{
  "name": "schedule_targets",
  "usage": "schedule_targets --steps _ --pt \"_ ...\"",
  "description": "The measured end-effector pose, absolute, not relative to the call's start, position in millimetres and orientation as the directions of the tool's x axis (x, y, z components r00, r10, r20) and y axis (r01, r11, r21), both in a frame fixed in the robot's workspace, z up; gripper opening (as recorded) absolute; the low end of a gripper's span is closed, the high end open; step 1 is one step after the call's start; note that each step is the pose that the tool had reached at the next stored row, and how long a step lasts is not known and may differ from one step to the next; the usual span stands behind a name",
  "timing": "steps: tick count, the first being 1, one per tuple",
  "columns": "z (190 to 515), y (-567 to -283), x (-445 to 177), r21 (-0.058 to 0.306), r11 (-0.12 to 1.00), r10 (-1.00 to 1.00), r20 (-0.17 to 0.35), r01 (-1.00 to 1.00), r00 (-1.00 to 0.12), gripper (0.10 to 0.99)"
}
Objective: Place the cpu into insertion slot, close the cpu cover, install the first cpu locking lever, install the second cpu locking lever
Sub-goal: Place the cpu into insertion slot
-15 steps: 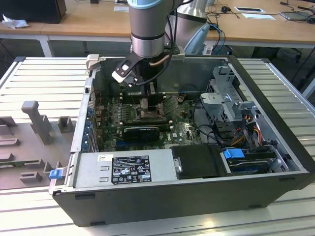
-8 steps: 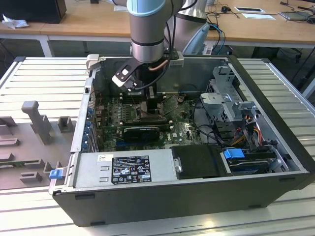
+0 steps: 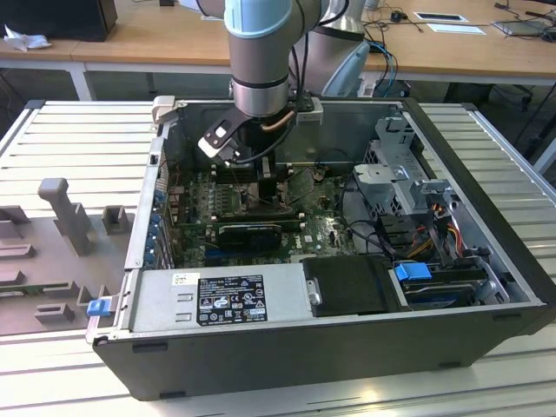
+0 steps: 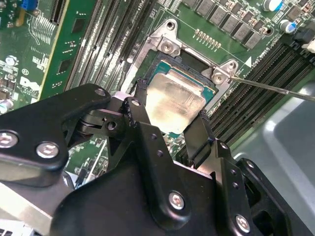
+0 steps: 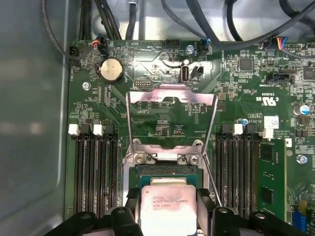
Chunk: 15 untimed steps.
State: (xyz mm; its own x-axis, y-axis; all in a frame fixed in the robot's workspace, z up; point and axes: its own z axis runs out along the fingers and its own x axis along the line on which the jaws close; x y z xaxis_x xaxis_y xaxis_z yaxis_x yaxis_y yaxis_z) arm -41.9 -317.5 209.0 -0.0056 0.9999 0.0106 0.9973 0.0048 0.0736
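Silvery-grey cpu (image 4: 174, 101), black gripper (image 4: 170, 117), green board (image 5: 147, 59) — and a silvery cpu cover (image 5: 170, 94).

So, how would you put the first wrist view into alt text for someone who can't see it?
A robot's black claw grips the cpu, a silvery square chip, by two opposite edges over the insertion slot on a green board. The cpu cover stands swung open beyond the slot, with long black memory slots on either side.
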Motion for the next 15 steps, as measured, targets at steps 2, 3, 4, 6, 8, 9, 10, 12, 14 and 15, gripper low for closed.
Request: schedule_targets --steps 2,3,4,6,8,9,10,12,14,15 --pt "207.5 -317.5 -41.6 0.073 0.0 1.0 0.01 0.997 0.0 0.541" --pt "207.0 -317.5 -41.3 0.073 -0.004 1.0 0.01 0.997 0.003 0.541" --pt "206.0 -317.5 -40.9 0.072 -0.006 1.0 0.01 0.997 0.005 0.541" --pt "202.9 -317.3 -40.6 0.07 -0.006 1.0 0.01 0.998 0.005 0.541" --pt "201.8 -316.8 -40.4 0.069 -0.006 1.0 0.01 0.998 0.005 0.541" --pt "201.2 -316.3 -40.1 0.069 -0.006 1.0 0.009 0.998 0.006 0.541" --pt "200.9 -315.8 -39.9 0.068 -0.007 1.0 0.008 0.998 0.006 0.541" --pt "200.0 -315.1 -39.5 0.068 -0.007 1.0 0.008 0.998 0.006 0.541" --pt "198.6 -315.0 -39.5 0.067 -0.007 1.0 0.007 0.998 0.007 0.541" --pt "198.5 -314.9 -39.5 0.067 -0.007 1.0 0.007 0.998 0.007 0.541"
